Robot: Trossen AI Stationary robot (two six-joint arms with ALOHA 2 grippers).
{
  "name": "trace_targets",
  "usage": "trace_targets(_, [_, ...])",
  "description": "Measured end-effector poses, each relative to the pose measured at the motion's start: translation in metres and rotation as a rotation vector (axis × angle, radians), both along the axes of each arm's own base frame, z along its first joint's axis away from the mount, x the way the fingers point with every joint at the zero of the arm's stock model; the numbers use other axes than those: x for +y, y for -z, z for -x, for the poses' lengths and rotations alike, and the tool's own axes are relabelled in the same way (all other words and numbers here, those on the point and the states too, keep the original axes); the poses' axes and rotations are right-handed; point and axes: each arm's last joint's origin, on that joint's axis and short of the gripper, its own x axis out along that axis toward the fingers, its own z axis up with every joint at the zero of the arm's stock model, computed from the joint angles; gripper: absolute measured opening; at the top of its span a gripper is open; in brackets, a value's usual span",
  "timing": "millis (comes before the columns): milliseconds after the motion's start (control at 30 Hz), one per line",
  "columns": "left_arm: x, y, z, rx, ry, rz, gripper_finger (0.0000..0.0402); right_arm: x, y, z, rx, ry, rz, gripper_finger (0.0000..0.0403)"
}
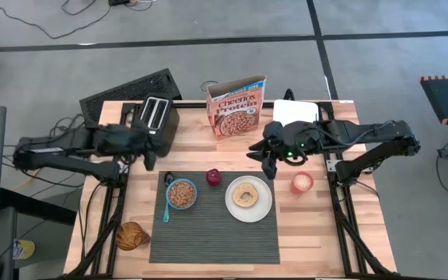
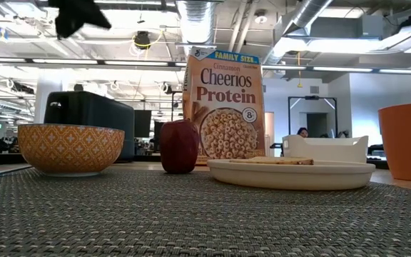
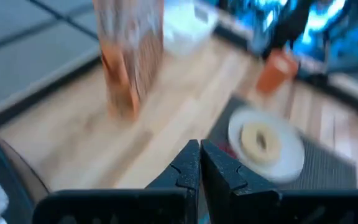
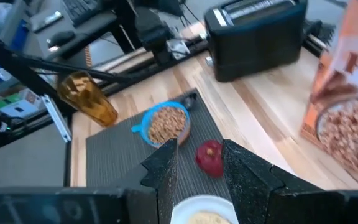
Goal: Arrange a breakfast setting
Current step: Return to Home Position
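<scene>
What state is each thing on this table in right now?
Blue bowl: upright, full of cereal.
White plate: holding the bagel.
Fruit: upright on the placemat.
Spoon: lying flat beside the bowl.
Cereal box: standing upright.
Left gripper: shut, empty, near the toaster.
Right gripper: open, empty, near the plate.

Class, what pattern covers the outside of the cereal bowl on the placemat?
An orange diamond lattice covers the cereal bowl, clearest in the low view.

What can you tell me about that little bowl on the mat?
The bowl is small and round, blue at the rim, with an orange patterned outer wall. It stands upright, filled with tan cereal, on the grey ribbed placemat, in the corner nearest the toaster. A blue-handled spoon lies at its left; the red apple sits apart on its right.
</scene>
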Motion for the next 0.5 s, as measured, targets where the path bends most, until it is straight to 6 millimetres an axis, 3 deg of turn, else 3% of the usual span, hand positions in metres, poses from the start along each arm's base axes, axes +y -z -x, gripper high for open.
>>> trace_targets(200, [0.002,-0.028,0.0,-0.152,-0.039,-0.08,0.0,-0.004,-0.004,-0.002,-0.038,-0.004,0.03,0.0135])
trace_targets(400, [-0.007,-0.043,0.002,-0.277,0.334,-0.193,0.0,-0.003,-0.011,0.005,-0.075,-0.028,0.061,0.0095])
trace_targets(500, [-0.009,-0.048,0.009,-0.357,0.407,-0.258,0.0,0.0,-0.019,0.015,-0.106,-0.053,0.084,0.0063])
